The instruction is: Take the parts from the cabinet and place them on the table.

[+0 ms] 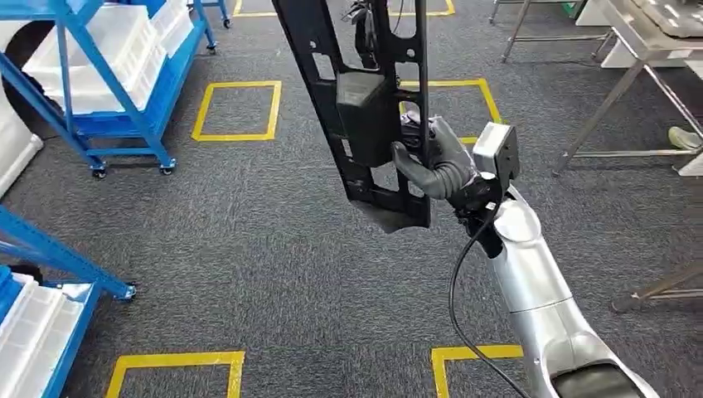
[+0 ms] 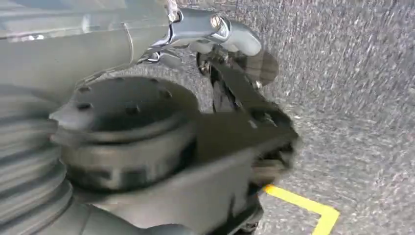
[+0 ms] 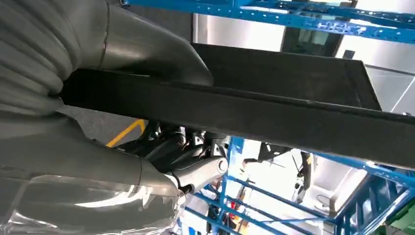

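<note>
My right hand [image 1: 439,162] grips a long black plastic part [image 1: 365,116] near its lower end and holds it upright above the grey carpet. The part has a boxy block at mid height and runs out of the head view at the top. In the right wrist view the part [image 3: 274,112] crosses the picture as a dark bar, with the thumb and fingers of my right hand [image 3: 73,73] wrapped around it. In the blurred left wrist view my left hand [image 2: 210,32] hangs over the carpet, thumb stretched out, holding a dark part with a round end.
Blue wheeled racks with white bins [image 1: 108,58] stand at the far left, and another rack [image 1: 41,323] at the near left. A metal table [image 1: 647,41] stands at the far right, with a shoe [image 1: 684,137] beside it. Yellow tape squares [image 1: 238,110] mark the carpet.
</note>
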Motion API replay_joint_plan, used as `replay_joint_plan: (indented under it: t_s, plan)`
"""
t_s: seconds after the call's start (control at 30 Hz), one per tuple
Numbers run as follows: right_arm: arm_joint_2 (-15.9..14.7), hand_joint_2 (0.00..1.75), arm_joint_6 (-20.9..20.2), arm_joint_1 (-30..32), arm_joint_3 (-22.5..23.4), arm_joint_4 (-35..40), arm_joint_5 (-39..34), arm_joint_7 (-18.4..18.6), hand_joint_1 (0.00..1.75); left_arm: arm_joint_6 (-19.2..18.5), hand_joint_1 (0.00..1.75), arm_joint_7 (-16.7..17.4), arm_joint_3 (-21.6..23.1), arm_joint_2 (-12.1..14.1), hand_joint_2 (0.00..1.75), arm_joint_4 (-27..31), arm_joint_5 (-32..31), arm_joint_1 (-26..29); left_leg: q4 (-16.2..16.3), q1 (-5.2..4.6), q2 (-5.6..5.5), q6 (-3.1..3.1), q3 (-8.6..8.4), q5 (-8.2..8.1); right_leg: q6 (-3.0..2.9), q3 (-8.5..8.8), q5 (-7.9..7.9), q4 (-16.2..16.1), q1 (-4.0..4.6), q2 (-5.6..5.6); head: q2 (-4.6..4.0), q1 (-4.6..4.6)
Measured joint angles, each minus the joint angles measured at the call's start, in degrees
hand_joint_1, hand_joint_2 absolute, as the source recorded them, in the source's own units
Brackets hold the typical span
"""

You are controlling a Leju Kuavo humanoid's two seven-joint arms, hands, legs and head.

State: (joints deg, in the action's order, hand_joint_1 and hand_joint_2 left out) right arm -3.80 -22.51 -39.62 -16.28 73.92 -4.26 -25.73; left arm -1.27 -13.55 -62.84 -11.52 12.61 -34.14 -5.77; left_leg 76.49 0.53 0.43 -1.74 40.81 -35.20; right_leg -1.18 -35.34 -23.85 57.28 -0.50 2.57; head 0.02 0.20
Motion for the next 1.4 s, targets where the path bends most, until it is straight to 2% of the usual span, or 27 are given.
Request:
replay_joint_plan:
  t_s: [0.03,0.1,0.13,0.17,0.3,0.33,0.37,0.43,0.5,0.53,0.6,0.63,0.67,0.8,0.83,0.87,0.9,0.97,1.0,1.03,1.1,1.13,1.17,1.3,1.33,1.37,1.4]
  plan:
    - [0.11,1.75,-0.11,-0.02,-0.13,-0.02,-0.02,0.09,1.75,-0.17,0.00,0.00,-0.02,0.04,1.75,0.00,0.00,-0.18,-2.13,0.02,-0.02,0.06,-0.84,1.84,0.01,0.03,0.00,0.09,0.00,0.77,-0.02,-0.04]
    - [0.22,1.75,-0.04,-0.16,-0.28,-0.02,-0.09,0.17,1.75,-0.22,0.00,0.11,-0.02,0.17,1.75,-0.02,-0.07,-0.84,-11.77,0.32,-1.20,0.23,-5.07,7.42,0.29,0.04,-0.10,0.50,-0.07,2.36,-0.02,-0.02]
    - [0.24,1.75,0.02,-0.29,-0.31,-0.02,-0.11,0.17,1.75,-0.22,0.00,0.29,-0.02,0.20,1.75,-0.02,-0.09,-1.08,-16.27,0.68,-4.10,0.28,-7.01,9.25,0.53,-0.17,-0.24,0.79,-0.17,2.98,0.00,-0.02]
    - [0.24,1.75,0.05,-0.58,-0.33,-0.07,-0.17,0.17,1.75,-0.22,0.00,0.42,-0.02,0.20,1.75,-0.02,-0.11,-1.15,-17.97,0.83,-5.70,0.39,-7.79,8.36,0.95,-0.67,-0.36,1.40,0.18,3.67,-0.02,0.00]
    - [0.07,1.75,0.35,-0.58,-0.31,-0.07,-0.24,0.22,1.75,-0.15,0.00,0.46,-0.02,0.22,1.75,-0.02,-0.18,-1.56,-18.39,0.32,-3.35,1.89,-7.80,8.82,2.66,-1.47,0.58,0.70,-0.52,6.18,-0.02,0.02]
    - [-0.15,1.75,0.42,-0.57,-0.17,-0.04,-0.28,0.20,1.75,-0.15,0.00,0.46,-0.02,0.24,1.75,-0.02,-0.20,-1.72,-19.03,0.44,-2.30,2.51,-8.05,9.24,2.72,-1.65,0.02,1.24,-0.51,3.23,-0.02,0.11]
    - [-0.15,1.75,0.57,-0.76,-0.17,-0.04,-0.33,0.22,1.75,-0.17,0.00,0.46,-0.02,0.24,1.75,-0.02,-0.20,-1.78,-19.15,0.31,-1.56,2.76,-8.05,9.33,2.82,-2.99,-1.97,3.92,-0.19,0.30,0.00,0.39]
    - [-0.15,1.75,0.70,-0.70,-0.22,-0.07,-0.33,0.20,1.75,-0.17,0.00,0.46,-0.02,0.24,1.75,0.00,-0.20,-1.60,-19.13,-0.07,0.02,3.01,-7.99,9.21,3.07,-7.61,-6.43,13.79,-0.28,-1.70,0.00,0.37]
    - [-0.15,1.75,0.70,-0.34,-0.22,-0.20,-0.35,0.22,1.75,-0.17,0.00,0.46,-0.02,0.31,1.75,0.00,-0.22,-1.60,-19.07,-0.19,1.51,3.12,-7.96,9.10,3.12,-10.16,-7.49,19.00,-0.35,-2.11,-0.02,0.42]
    - [-0.15,1.75,0.72,-0.23,-0.22,-0.24,-0.35,0.22,1.75,-0.17,0.00,0.46,-0.02,0.31,1.75,0.00,-0.22,-1.65,-19.06,-0.22,2.18,3.11,-8.02,9.01,3.08,-9.39,-6.25,17.55,-0.35,-2.26,-0.02,0.39]
    - [-0.28,1.75,0.72,-0.28,-0.17,-0.24,-0.35,0.22,1.75,-0.17,0.00,0.46,-0.02,0.31,1.75,-0.02,-0.24,-1.72,-19.01,-0.30,3.46,2.92,-8.29,8.70,2.65,-4.19,-1.64,7.85,-0.16,-3.46,-0.02,0.42]
    - [-0.28,1.75,0.74,-0.37,-0.17,-0.22,-0.35,0.22,1.75,-0.17,0.00,0.46,-0.02,0.28,1.75,-0.02,-0.24,-1.72,-19.01,-0.42,3.99,2.74,-8.54,8.52,2.21,-1.29,0.12,2.75,0.14,-5.54,0.00,0.44]
    - [-0.28,1.75,0.74,-0.50,-0.17,-0.20,-0.35,0.20,1.75,-0.17,0.00,0.44,-0.02,0.28,1.75,-0.02,-0.24,-1.76,-18.89,-0.96,4.53,2.36,-8.60,8.26,1.58,-0.41,-0.76,0.81,1.23,-8.50,-0.02,0.39]
    - [-0.50,1.75,0.88,-0.41,-0.09,-0.15,-0.37,0.17,1.75,-0.15,0.00,0.44,-0.02,0.28,1.75,-0.02,-0.37,-1.91,-19.03,-1.10,7.08,1.31,-9.25,7.72,0.60,-0.70,-0.25,0.39,0.91,-5.08,0.00,0.35]
    - [-0.50,1.75,0.90,-0.36,-0.06,-0.04,-0.37,0.17,1.75,-0.13,0.00,0.44,0.00,0.31,1.75,-0.02,-0.44,-2.05,-18.55,-0.67,5.78,0.92,-9.10,7.00,0.32,-0.28,-0.04,0.05,0.48,-4.42,-0.02,0.37]
    - [-0.57,1.75,0.90,-0.60,-0.04,0.00,-0.39,0.11,1.75,-0.07,0.00,0.39,0.00,0.31,1.75,-0.02,-0.46,-2.07,-15.81,-0.51,2.78,0.82,-8.09,5.19,-0.10,-0.24,0.04,0.00,0.36,-3.74,0.00,0.35]
    - [-0.46,1.75,0.90,-0.61,-0.09,0.00,-0.39,0.09,1.75,0.00,0.00,0.39,0.00,0.31,1.75,-0.02,-0.50,-2.01,-11.51,-0.39,1.15,0.72,-6.09,3.03,-0.27,-0.24,0.07,0.00,0.34,-3.18,-0.02,0.13]
    - [-0.39,1.75,0.88,-0.41,-0.13,0.00,-0.39,0.07,1.75,0.00,0.00,0.39,0.00,0.31,1.75,-0.02,-0.55,-1.78,-1.90,-0.35,0.09,0.47,-1.27,-0.48,-0.31,-0.26,0.09,0.04,0.38,-1.45,0.00,0.04]
    - [-0.39,1.75,0.85,-0.24,-0.15,0.00,-0.39,0.07,1.75,0.00,0.00,0.39,-0.02,0.31,1.75,-0.02,-0.55,-1.66,0.44,-0.35,0.06,0.44,0.20,-0.53,-0.31,-0.24,0.09,0.07,0.41,-0.55,-0.02,0.04]
    - [-0.39,1.75,0.83,-0.09,-0.20,0.00,-0.39,0.07,1.75,0.02,0.00,0.39,0.00,0.31,1.75,-0.02,-0.59,-1.63,-0.31,-0.35,0.04,0.51,0.18,0.78,-0.31,-0.17,0.09,0.12,0.40,0.26,-0.02,0.02]
    - [-0.39,1.75,0.90,0.00,-0.22,0.00,-0.39,0.07,1.75,0.15,0.00,0.37,-0.02,0.37,1.75,0.00,-0.61,-1.71,-8.97,-0.29,-0.51,0.84,-3.30,6.22,-0.22,-0.06,0.04,0.33,0.33,1.91,0.00,0.04]
    - [-0.39,1.75,0.90,-0.01,-0.22,0.02,-0.39,0.07,1.75,0.15,0.00,0.35,0.00,0.39,1.75,0.00,-0.63,-1.77,-14.55,-0.13,-2.13,0.99,-5.77,8.96,-0.02,-0.07,-0.05,0.51,0.27,2.68,0.00,0.02]
    - [-0.39,1.75,0.90,-0.01,-0.22,0.02,-0.39,0.07,1.75,0.15,0.00,0.35,0.00,0.42,1.75,-0.02,-0.63,-1.71,-17.54,0.17,-5.78,1.11,-6.94,9.08,0.29,-0.35,-0.15,0.79,0.36,3.25,-0.02,0.09]
    - [-0.50,1.75,0.92,0.13,-0.15,0.02,-0.39,0.07,1.75,0.20,0.00,0.35,0.00,0.44,1.75,-0.02,-0.68,-1.90,-18.27,-0.22,-3.86,2.01,-7.24,9.22,1.99,-1.16,0.48,0.45,-0.24,5.84,0.00,0.09]
    - [-0.61,1.75,0.92,0.16,-0.06,0.02,-0.39,0.07,1.75,0.18,0.00,0.35,0.00,0.39,1.75,-0.02,-0.68,-1.94,-19.14,0.36,-2.89,2.66,-7.55,9.74,2.24,-1.24,0.36,0.55,-0.20,5.83,0.00,0.07]
    - [-0.72,1.75,0.92,0.11,0.00,0.07,-0.39,0.04,1.75,0.18,0.00,0.33,0.02,0.37,1.75,-0.02,-0.68,-2.05,-19.48,0.18,-2.20,2.96,-7.69,9.88,2.30,-1.80,-0.97,2.09,0.27,2.30,0.00,0.22]
    - [-0.72,1.75,0.94,0.07,0.00,0.11,-0.39,0.02,1.75,0.15,0.00,0.33,0.02,0.37,1.75,0.00,-0.68,-2.05,-19.49,0.07,-1.51,3.10,-7.69,9.94,2.48,-3.55,-3.24,5.75,0.28,-0.08,0.00,0.63]
